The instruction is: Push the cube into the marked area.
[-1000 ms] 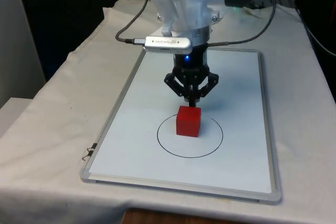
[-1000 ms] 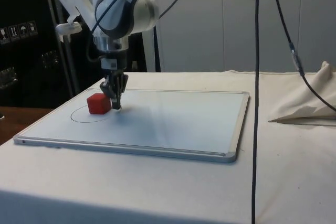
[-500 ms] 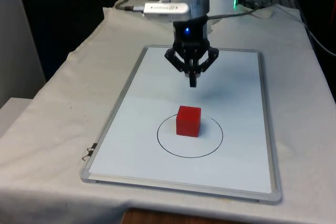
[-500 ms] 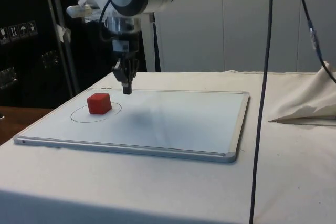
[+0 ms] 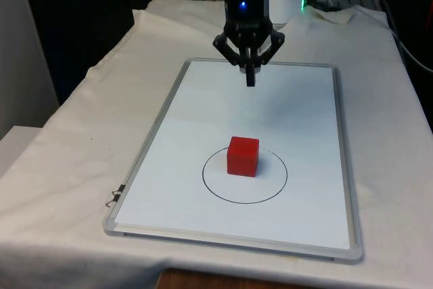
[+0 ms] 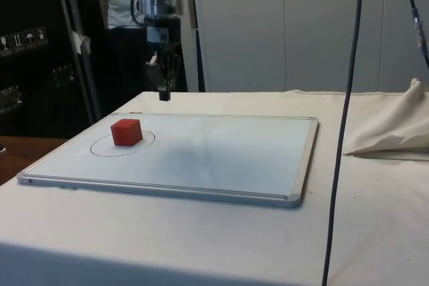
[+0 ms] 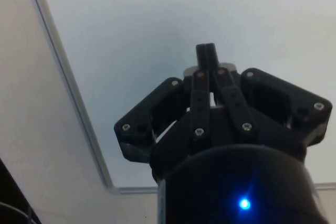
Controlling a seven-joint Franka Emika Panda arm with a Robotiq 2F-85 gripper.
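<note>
Red plastic cube (image 5: 243, 156) standing on a white rectangular board with a silver metal frame (image 5: 169, 109), which lies flat on the table under a white cloth (image 5: 81, 140). A thin black circle (image 5: 244, 174) drawn on the board marks the target area; the cube rests wholly inside it, offset toward the circle's far side and slightly toward the board's long edge on the front view's left. One upper corner sits close to the line, but no part of the cube appears to cross it.

The black two-finger gripper (image 5: 250, 80) hangs in the air above the board's middle, well apart from the cube. Its fingers (image 7: 206, 56) are pressed together into a single narrow tip and hold nothing.

Judged from this layout, the push is complete and the step in hand is the retreat. To do it well, the arm should travel up and away from the cube along a path that stays over the board, with the fingers kept together, so that nothing brushes the cube or shifts the board. Should a more central placement be wanted, a short, low nudge on the cube's far face toward the near short edge would suffice; a longer stroke risks carrying it over the near arc of the line.
</note>
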